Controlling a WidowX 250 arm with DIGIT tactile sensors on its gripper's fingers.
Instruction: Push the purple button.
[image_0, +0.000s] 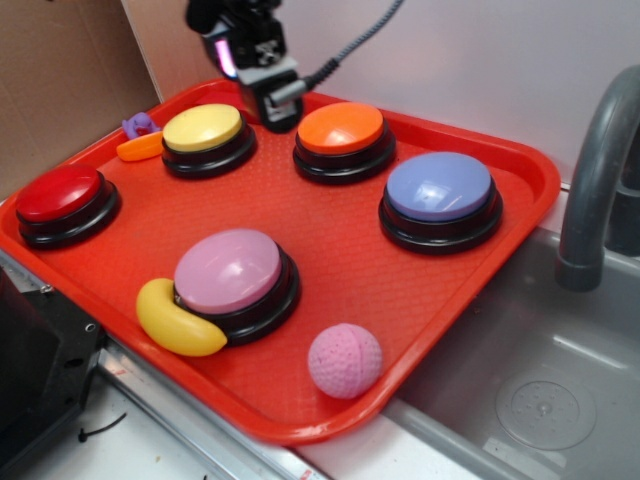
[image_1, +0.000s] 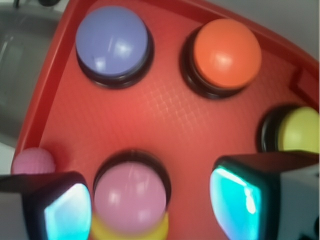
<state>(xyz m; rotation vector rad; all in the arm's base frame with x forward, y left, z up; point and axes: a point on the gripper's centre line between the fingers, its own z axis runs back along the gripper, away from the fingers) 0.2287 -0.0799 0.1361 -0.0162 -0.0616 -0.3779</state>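
With its jaws spread and nothing between them, the gripper (image_0: 278, 112) hangs high over the far side of the red tray (image_0: 330, 260), so the approach is just beginning: it must travel to the purple button (image_0: 440, 188) beside the orange button (image_0: 341, 128), then press down.

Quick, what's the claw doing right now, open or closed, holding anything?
Claw: open, holding nothing; its fingers stand well apart above the tray, not yet over the purple button.
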